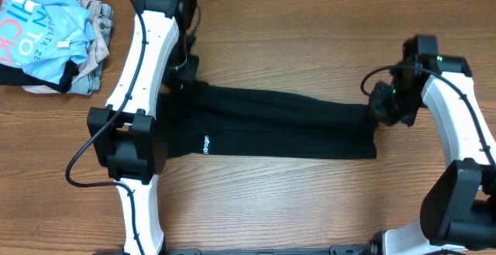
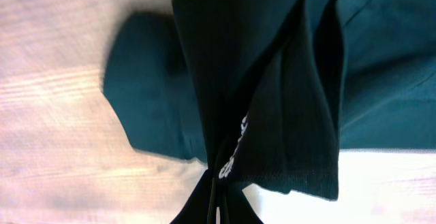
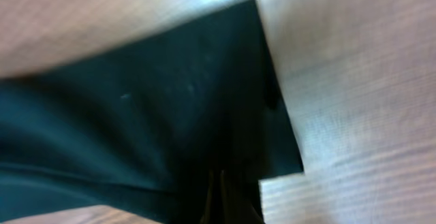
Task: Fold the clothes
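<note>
The black T-shirt lies folded into a long band across the middle of the wooden table, with a small white logo near its left part. My left gripper is shut on the shirt's left end; in the left wrist view the fabric hangs bunched from the closed fingers, white print showing by them. My right gripper is shut on the shirt's right end; in the right wrist view the dark fabric covers the left and middle of the frame above the closed fingers.
A pile of other clothes, a light blue printed shirt on beige garments, lies at the back left corner. The table is bare wood in front of the shirt. The left arm crosses the shirt's left end.
</note>
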`<state>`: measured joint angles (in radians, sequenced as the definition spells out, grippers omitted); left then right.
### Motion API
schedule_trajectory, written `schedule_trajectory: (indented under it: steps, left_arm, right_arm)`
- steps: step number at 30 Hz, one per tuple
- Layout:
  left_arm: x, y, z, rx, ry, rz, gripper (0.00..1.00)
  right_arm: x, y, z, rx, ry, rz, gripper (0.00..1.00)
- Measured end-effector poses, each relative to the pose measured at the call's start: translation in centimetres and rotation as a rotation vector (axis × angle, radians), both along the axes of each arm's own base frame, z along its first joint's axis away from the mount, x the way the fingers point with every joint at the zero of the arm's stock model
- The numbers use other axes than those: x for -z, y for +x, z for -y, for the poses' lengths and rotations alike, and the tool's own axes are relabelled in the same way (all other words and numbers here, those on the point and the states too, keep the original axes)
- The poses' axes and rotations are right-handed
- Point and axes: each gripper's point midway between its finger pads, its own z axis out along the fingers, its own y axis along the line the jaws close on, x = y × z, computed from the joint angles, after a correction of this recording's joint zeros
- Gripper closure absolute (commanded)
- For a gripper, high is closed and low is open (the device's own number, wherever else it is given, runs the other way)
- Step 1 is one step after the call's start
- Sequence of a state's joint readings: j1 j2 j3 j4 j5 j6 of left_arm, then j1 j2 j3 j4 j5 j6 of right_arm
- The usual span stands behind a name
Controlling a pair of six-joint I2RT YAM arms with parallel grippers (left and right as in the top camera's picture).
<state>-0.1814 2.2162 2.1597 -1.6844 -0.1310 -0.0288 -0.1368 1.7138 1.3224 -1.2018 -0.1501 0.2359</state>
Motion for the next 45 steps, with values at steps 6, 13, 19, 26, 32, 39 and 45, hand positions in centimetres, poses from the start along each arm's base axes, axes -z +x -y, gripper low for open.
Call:
schedule_trajectory:
  steps: [6, 13, 19, 26, 32, 39, 45]
  left_arm:
    - [1.6, -5.2, -1.4, -0.013, 0.053, -0.124, 0.96]
    - [4.2, -8.6, -2.2, -0.013, 0.08, -0.197, 0.03]
    - [6.1, -8.4, -2.2, -0.021, 0.078, -0.172, 0.02]
    - [4.4, -5.2, -1.5, -0.036, 0.049, -0.051, 0.02]
    - [0.0, -0.4, -0.1, -0.063, -0.035, 0.223, 0.0]
    - [-6.3, 1.2, -1.2, -0.133, -0.089, 0.458, 0.0]
    - [-6.3, 0.6, -2.8, -0.176, -0.076, 0.437, 0.0]
  right_arm:
    - [2.3, -2.6, 1.0, 0.059, 0.023, -0.086, 0.55]
    - [2.8, -2.6, 1.3, 0.072, 0.031, -0.071, 0.11]
    - [2.8, -1.1, 1.6, 0.069, 0.023, -0.006, 0.11]
    - [5.5, -1.0, 1.2, 0.059, 0.024, 0.016, 0.17]
    - [8.4, -2.5, 0.6, 0.054, 0.035, -0.001, 0.34]
    - [9.1, -1.8, -0.2, 0.055, 0.082, 0.055, 0.82]
    - [9.2, -1.7, -1.0, 0.056, 0.128, 0.072, 0.96]
